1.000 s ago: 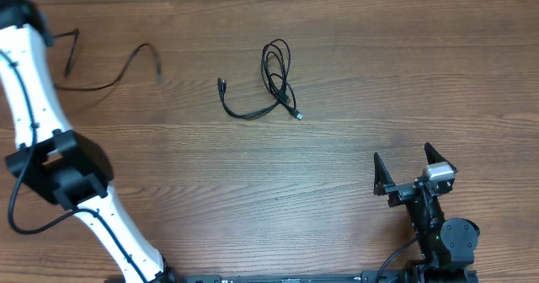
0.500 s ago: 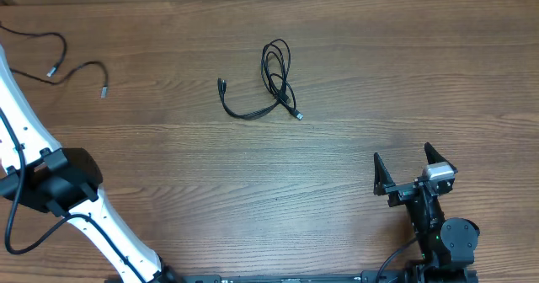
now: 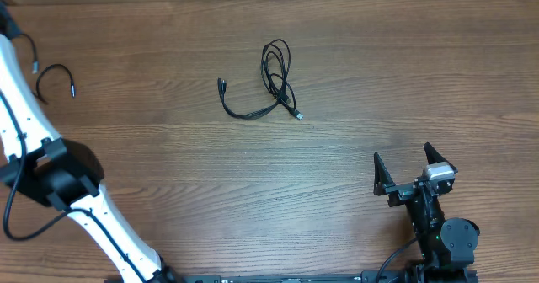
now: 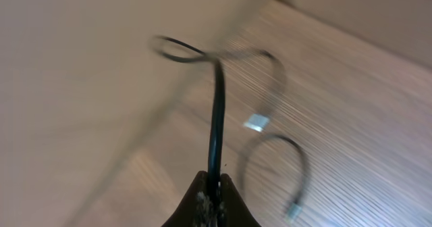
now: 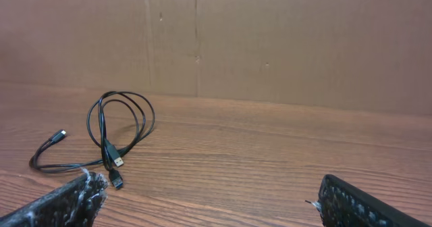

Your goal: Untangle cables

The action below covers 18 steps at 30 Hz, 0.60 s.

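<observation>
A thin black cable (image 3: 52, 75) hangs at the far left edge of the table, its plug ends dangling. My left gripper (image 4: 212, 186) is shut on this cable (image 4: 217, 112); the overhead view cuts the jaws off at the left edge. A second black cable (image 3: 271, 81) lies looped in the table's middle, with plugs at its ends. It also shows in the right wrist view (image 5: 108, 139). My right gripper (image 3: 406, 167) is open and empty near the front right, well apart from the looped cable.
The left arm's white links (image 3: 38, 157) stretch along the table's left side. A brown cardboard wall (image 5: 270, 44) stands behind the wooden table (image 3: 379, 81).
My left gripper has carried its cable further left, toward the table's edge. The looped cable and the right arm have not moved.
</observation>
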Tool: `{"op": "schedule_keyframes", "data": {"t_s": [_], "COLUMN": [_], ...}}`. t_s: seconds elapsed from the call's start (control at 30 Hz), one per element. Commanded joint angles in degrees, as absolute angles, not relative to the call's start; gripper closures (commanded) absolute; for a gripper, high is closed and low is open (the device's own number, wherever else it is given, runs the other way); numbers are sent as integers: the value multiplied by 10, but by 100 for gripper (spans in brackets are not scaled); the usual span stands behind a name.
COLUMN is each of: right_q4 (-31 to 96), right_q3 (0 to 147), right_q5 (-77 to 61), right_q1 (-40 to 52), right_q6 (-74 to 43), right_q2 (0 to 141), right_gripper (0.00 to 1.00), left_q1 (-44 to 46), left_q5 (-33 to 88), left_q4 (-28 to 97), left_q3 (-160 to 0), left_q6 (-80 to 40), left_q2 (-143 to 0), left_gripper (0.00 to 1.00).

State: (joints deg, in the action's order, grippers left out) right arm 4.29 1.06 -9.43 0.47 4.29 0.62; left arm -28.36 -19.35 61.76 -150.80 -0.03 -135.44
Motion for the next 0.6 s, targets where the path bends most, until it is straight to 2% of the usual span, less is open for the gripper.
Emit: {"op": "schedule_keyframes", "data": {"t_s": [0.0, 0.17, 0.5, 0.53, 0.57], "right_q4": [40, 40, 40, 41, 40], "right_q3": [5, 5, 5, 5, 5], "right_q5": [-90, -91, -90, -90, -90], "right_q1": [6, 6, 6, 6, 6], "right_q6": [44, 44, 44, 44, 44], "right_q2": [2, 2, 2, 2, 2], "right_gripper": [0, 0, 0, 0, 0], "left_q1": [-250, -201, -83, -74, -69], "left_q5": [-56, 50, 9, 9, 9], "left_q4": [623, 623, 626, 626, 627], "left_q3": [-1493, -1493, -1493, -1493, -1493], "left_q6": [-9, -9, 17, 17, 17], "left_q2": [-1395, -1436, -1485, -1488, -1488], "left_gripper": [96, 96, 96, 92, 81]}}
